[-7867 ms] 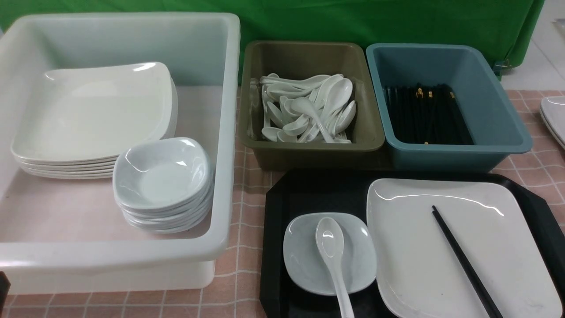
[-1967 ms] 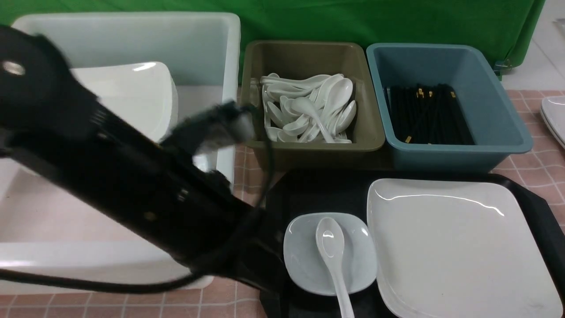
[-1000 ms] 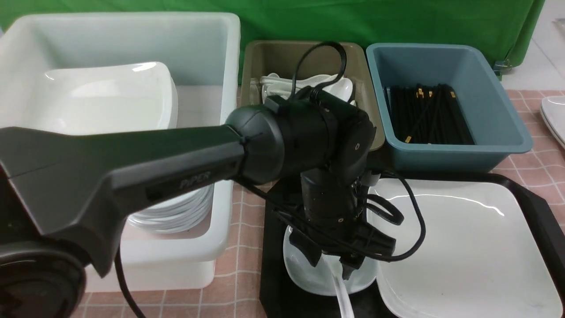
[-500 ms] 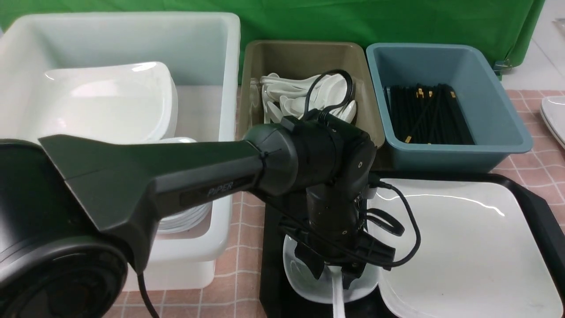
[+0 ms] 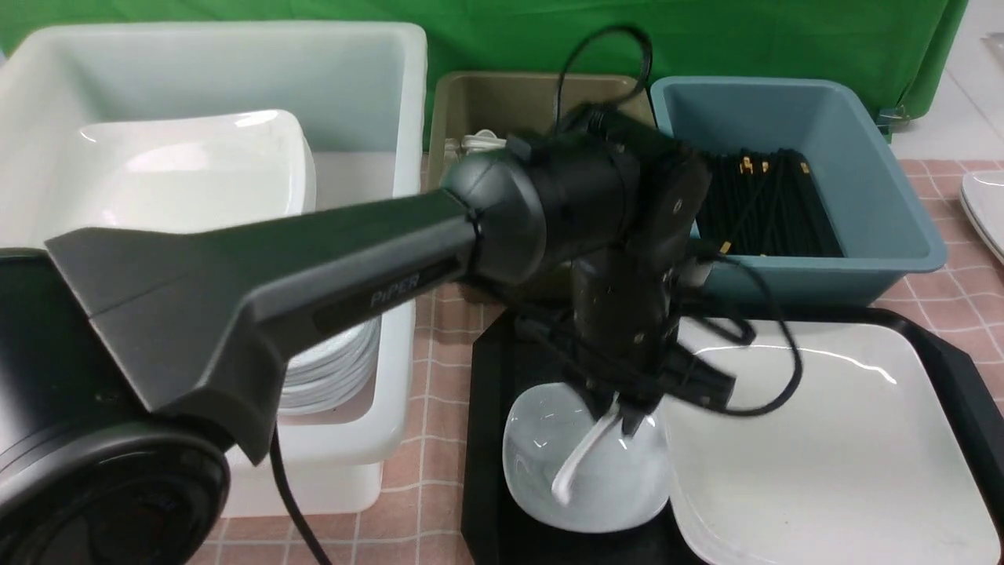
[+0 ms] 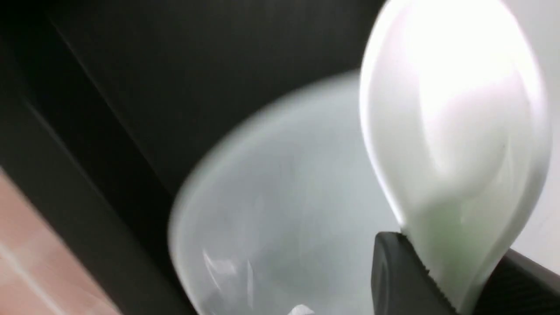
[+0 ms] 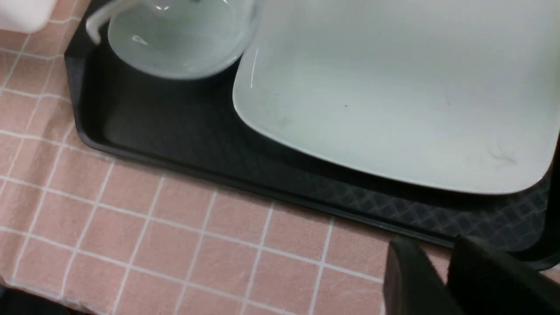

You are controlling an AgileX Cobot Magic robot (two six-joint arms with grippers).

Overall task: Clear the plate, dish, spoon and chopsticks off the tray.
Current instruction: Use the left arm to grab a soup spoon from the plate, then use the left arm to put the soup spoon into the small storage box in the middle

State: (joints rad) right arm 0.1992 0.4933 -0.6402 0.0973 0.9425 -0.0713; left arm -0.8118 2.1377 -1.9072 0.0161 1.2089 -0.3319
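The white tub [image 5: 235, 63] is standing to the left of the tray [image 5: 486, 392], holding a stack of large white plates [image 5: 180, 180]. The tray is lying on a pink checked cloth [image 7: 175, 227]. The plate [image 5: 823, 455] is filling the tray's right part, lying flat on its floor. The blue tub [image 5: 878, 180] is sitting just behind the tray's far edge with a heap of black sticks [image 5: 769, 204] inside it. The olive tub [image 5: 486, 102] is standing behind the tray's far left corner, mostly hidden by the left arm [image 5: 314, 267].

The dish [image 5: 541, 463] is resting in the tray's near-left part, just beside the plate. The spoon [image 6: 450, 131] is hanging tilted above the dish, over the tray's left part. Whether its lower end is touching the dish cannot be told.

The left gripper [image 5: 621, 410] is reaching down over the tray's left part and pinching the spoon near its upper end, one ribbed finger [image 6: 393, 275] pressing on its side.

The right gripper [image 7: 442, 284] is hovering over the cloth just off the tray's edge by the plate. Nothing is showing between its fingers, and whether they are parted cannot be told.
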